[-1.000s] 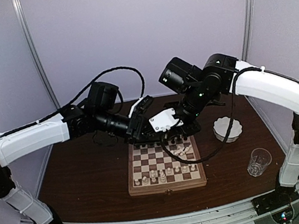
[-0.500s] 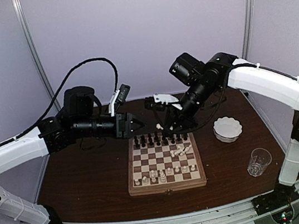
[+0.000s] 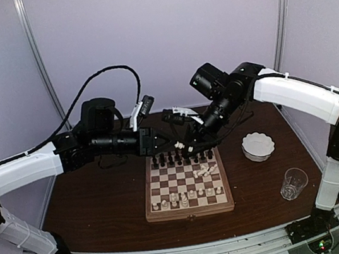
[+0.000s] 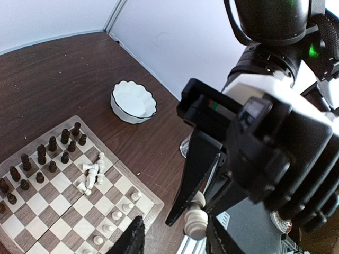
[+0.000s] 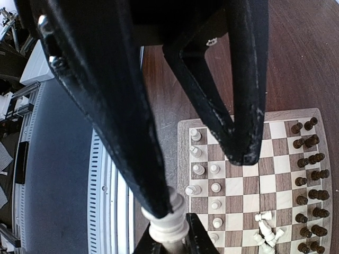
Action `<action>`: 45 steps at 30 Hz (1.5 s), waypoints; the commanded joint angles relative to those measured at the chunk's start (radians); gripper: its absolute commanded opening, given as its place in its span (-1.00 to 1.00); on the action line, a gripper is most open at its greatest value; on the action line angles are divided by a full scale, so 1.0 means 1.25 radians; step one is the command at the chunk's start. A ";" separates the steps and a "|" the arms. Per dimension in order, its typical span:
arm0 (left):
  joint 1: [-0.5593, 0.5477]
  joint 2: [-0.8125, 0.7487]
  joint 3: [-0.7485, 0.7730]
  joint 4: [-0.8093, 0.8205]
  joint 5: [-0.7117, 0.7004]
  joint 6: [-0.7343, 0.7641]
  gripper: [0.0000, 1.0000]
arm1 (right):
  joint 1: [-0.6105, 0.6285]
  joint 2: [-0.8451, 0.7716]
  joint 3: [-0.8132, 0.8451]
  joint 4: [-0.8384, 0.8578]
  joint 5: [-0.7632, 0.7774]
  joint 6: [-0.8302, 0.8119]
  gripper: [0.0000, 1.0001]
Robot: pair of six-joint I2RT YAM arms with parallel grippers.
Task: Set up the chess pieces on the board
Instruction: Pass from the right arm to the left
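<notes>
Up near the board's [image 3: 190,212] far edge, right fingers [image 5: 127,116] clamp a white chess piece [image 5: 167,225]; left fingers [image 4: 133,241] stand apart beside it

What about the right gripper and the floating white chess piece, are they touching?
Touching. The right wrist view shows the white chess piece pressed against a finger of the right gripper, no gap.

left gripper [image 4: 174,241]: off the far rank a second ago, drew back toward 9 o'clock, now swung in toward 3 o'clock, fingers flanking the cream-white piece [image 5: 168,225] | right gripper [image 4: 186,212]: still high above the board [image 3: 190,212] at its 12 o'clock edge, piece at its tips
</notes>
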 commanded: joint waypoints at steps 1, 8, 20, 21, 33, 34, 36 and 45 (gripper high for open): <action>-0.005 0.004 0.015 0.043 0.018 0.003 -0.16 | -0.007 0.004 0.002 0.036 -0.042 0.021 -0.75; -0.005 0.028 0.029 0.042 0.051 -0.011 -0.26 | -0.015 0.006 0.004 0.044 -0.053 0.032 -0.75; -0.004 0.043 0.041 0.039 0.055 -0.004 -0.67 | -0.022 -0.006 -0.007 0.040 -0.053 0.028 -0.61; -0.004 0.043 0.045 0.025 0.047 0.004 -0.67 | -0.029 -0.012 -0.007 0.021 -0.061 0.016 -0.53; -0.102 0.149 0.184 -0.339 -0.077 0.267 -0.70 | -0.396 -0.286 -0.334 -0.022 -0.123 -0.112 0.10; -0.125 0.172 0.202 -0.366 -0.097 0.297 -0.70 | -0.420 -0.307 -0.372 0.002 -0.122 -0.110 0.10; -0.155 0.217 0.228 -0.412 -0.132 0.333 -0.70 | -0.458 -0.353 -0.443 0.049 -0.109 -0.103 0.10; -0.213 0.350 0.304 -0.518 -0.228 0.391 -0.71 | -0.485 -0.456 -0.580 0.160 -0.075 -0.066 0.11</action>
